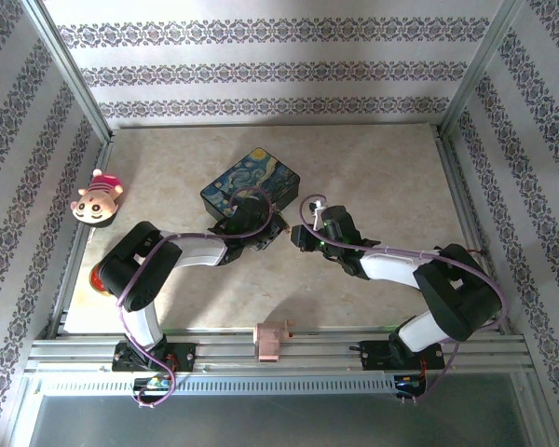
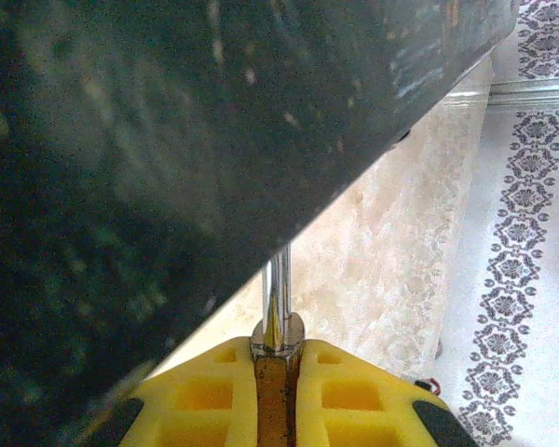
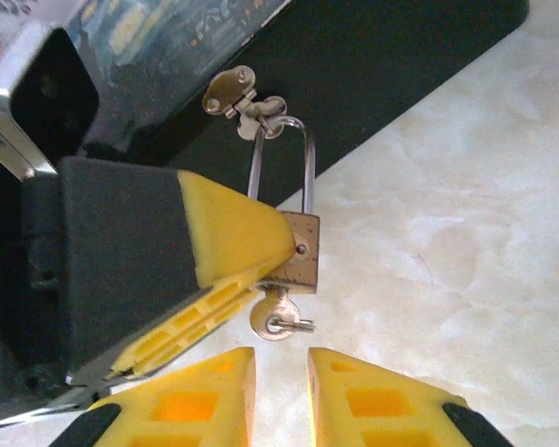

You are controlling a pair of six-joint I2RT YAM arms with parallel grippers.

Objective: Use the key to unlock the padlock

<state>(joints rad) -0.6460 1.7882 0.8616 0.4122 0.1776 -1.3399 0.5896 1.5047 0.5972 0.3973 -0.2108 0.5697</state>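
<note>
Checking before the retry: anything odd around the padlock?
Nothing damaged or spilled. Only oddity: the key sits in the padlock unheld; the right gripper is open just short of it, while the left gripper clamps the padlock's body.

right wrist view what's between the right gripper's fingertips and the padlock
The key, its round head hanging under the padlock, just ahead of the open right gripper; seen in the right wrist view.

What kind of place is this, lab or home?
Probably a lab robot test booth, not a home: metal frame posts, wallpaper panels standing in as walls, and a mounting rail along the table edge.
</note>
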